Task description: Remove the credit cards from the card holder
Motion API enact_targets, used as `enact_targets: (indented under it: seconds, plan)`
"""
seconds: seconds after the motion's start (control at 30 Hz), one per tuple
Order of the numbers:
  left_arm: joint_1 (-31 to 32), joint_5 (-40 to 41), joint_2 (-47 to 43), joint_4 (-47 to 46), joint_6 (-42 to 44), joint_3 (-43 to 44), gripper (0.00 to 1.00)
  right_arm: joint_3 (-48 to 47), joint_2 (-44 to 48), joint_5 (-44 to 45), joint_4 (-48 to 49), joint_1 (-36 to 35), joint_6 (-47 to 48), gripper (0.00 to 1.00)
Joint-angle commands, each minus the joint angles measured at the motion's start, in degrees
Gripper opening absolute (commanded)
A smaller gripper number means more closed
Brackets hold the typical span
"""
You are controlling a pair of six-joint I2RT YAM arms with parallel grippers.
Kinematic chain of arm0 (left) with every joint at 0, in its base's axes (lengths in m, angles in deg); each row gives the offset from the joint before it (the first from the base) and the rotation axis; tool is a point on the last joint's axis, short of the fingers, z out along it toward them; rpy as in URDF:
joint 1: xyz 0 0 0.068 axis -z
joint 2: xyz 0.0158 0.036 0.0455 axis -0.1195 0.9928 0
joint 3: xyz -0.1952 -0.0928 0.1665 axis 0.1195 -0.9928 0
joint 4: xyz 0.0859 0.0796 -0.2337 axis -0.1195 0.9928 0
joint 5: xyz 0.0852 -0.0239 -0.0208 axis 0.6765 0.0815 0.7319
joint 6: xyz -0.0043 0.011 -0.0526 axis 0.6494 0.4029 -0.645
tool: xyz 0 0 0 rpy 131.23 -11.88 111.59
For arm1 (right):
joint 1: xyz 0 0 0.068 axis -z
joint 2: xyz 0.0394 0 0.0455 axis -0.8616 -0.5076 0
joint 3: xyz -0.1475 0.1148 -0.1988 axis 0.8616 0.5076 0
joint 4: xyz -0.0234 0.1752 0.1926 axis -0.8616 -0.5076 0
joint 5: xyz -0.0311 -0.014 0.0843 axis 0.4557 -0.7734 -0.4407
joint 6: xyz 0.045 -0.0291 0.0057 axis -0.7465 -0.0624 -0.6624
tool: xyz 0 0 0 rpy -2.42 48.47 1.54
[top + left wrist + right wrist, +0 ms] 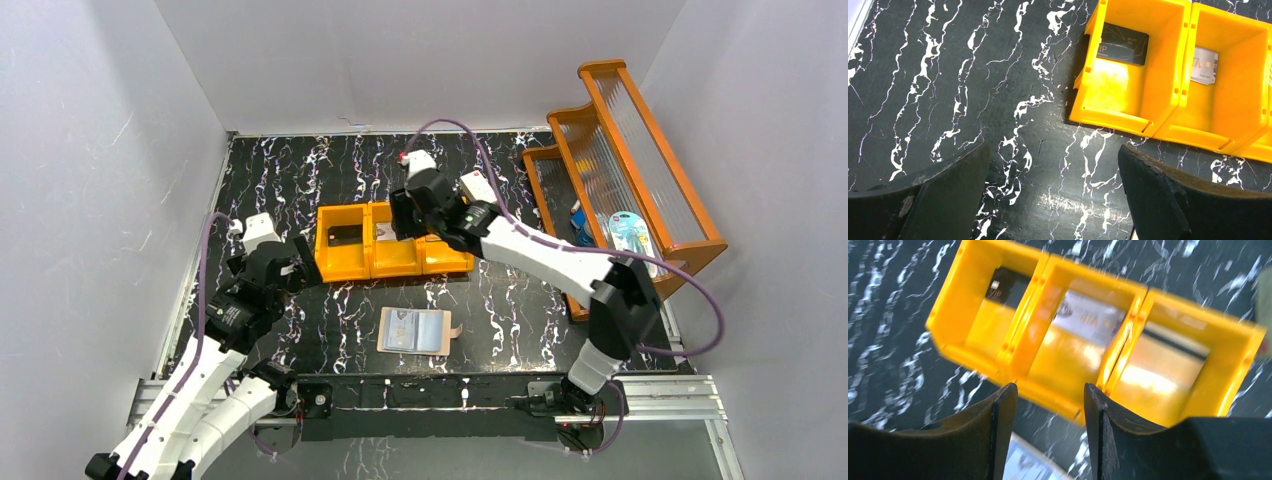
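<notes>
The card holder (413,331) lies open on the table, peach edge and pale blue pockets up; its corner (1023,467) shows low in the right wrist view. The credit cards lie in an orange three-compartment bin (395,265): a black card (345,235) (1122,47) (1007,285) on the left, a silver card (1204,65) (1090,317) in the middle, a pale dark-striped card (1173,340) on the right. My right gripper (405,225) (1050,405) hangs open and empty over the bin. My left gripper (303,265) (1055,190) stands wide open just left of the bin, holding nothing.
A white box (478,185) sits behind the bin's right end, close to the right arm. A stepped wooden rack (620,150) holding small packaged items fills the right side. White walls enclose the black marbled table (300,170).
</notes>
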Motion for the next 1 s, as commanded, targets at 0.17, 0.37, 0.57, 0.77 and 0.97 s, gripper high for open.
enact_targets:
  seconds: [0.17,0.37,0.57,0.77,0.97]
  plan:
    - [0.0,-0.3,1.4,-0.9,1.2,-0.4,0.98,18.0,12.2,6.6,-2.9,-10.0,-30.6,0.68]
    - [-0.1,0.2,2.0,-0.8,1.3,-0.4,0.98,20.9,12.5,12.3,-8.1,-16.5,-41.1,0.72]
    - [-0.1,0.2,2.4,-0.7,1.3,-0.4,0.98,19.9,8.0,14.9,-11.7,-21.4,-48.7,0.73]
    - [-0.1,1.0,1.9,-0.3,0.9,-0.3,0.98,15.6,2.5,15.3,-14.9,-22.9,-50.8,0.74]
    - [-0.1,1.5,1.6,-0.2,0.8,-0.3,0.98,14.9,-0.2,14.3,-14.9,-23.0,-53.3,0.73]
